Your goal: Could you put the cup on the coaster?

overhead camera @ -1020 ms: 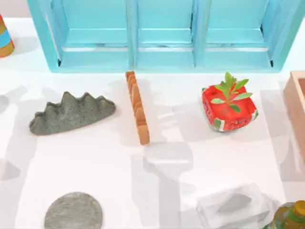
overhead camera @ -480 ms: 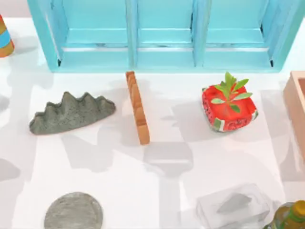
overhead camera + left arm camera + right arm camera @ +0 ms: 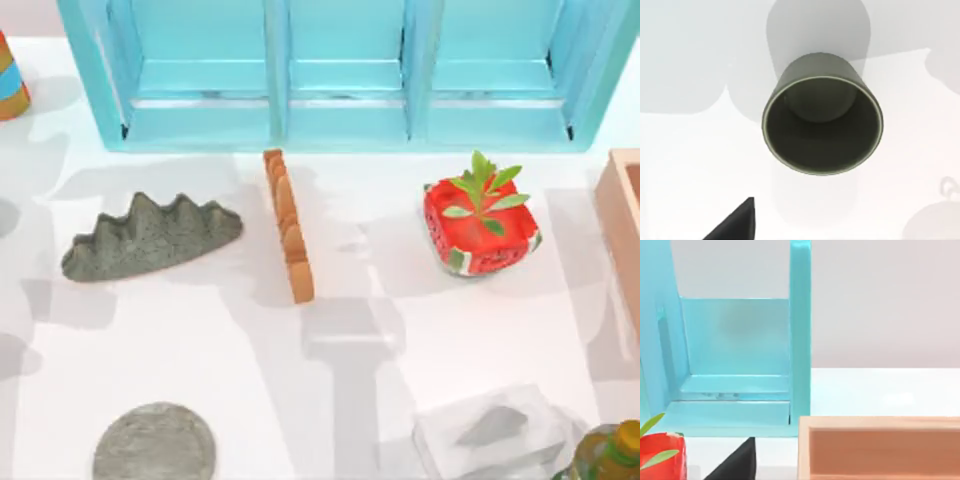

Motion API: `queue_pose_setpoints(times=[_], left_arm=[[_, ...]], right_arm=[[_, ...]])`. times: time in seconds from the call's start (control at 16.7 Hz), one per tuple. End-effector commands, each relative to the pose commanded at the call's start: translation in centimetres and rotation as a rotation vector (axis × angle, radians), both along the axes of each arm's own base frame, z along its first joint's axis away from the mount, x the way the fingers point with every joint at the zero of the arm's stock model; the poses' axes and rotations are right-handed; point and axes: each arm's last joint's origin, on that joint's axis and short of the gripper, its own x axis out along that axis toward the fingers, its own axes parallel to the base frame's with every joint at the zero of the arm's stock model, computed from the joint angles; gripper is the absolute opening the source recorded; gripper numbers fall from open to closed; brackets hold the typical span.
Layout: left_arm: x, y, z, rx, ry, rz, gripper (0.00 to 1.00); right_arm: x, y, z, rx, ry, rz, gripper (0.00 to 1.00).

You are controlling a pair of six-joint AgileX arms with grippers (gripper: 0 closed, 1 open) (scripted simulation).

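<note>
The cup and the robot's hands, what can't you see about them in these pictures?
- Cup: the left wrist view looks down into it lying on its side on the table; its base is hidden by its own rim.
- Left gripper: a dark fingertip is cut off by the picture edge, so open or shut is unclear.
- Right gripper: the same, a fingertip at the edge.
- Coaster: the top view's bottom edge cuts it off.

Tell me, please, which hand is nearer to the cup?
Left. The left hand hovers right by the cup; the right hand faces the blue shelf and wooden box.
</note>
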Motion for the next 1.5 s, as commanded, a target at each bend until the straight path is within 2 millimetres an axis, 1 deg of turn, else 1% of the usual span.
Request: queue_pose_setpoints(times=[0.18,0.42,0.54,0.66,0.9,1.02,1.14,1.32,1.5], left_arm=[[0.1,0.7,-0.5,-0.015,0.027,-0.006,1.00],[0.2,0.5,-0.5,-0.013,0.026,-0.010,1.00],[0.3,0.6,-0.9,-0.014,0.027,-0.009,1.00],[0.6,0.7,-2.2,-0.014,0.028,-0.007,1.00],[1.1,1.0,-6.1,-0.014,0.027,-0.007,1.00],[1.1,1.0,-8.0,-0.014,0.026,-0.007,1.00],[0.8,0.9,-9.5,-0.014,0.026,-0.007,1.00],[0.2,0.8,-10.5,-0.015,0.027,-0.006,1.00],[0.1,0.7,-10.5,-0.015,0.027,-0.006,1.00]], right_arm=[[0.0,0.0,0.0,0.000,0.000,0.000,1.00],[0.0,0.0,0.0,0.000,0.000,0.000,1.00],[0.0,0.0,0.0,0.000,0.000,0.000,1.00],[0.0,0.0,0.0,0.000,0.000,0.000,1.00],[0.0,0.0,0.0,0.000,0.000,0.000,1.00],[0.0,0.0,0.0,0.000,0.000,0.000,1.00],[0.0,0.0,0.0,0.000,0.000,0.000,1.00],[0.0,0.0,0.0,0.000,0.000,0.000,1.00],[0.0,0.0,0.0,0.000,0.000,0.000,1.00]])
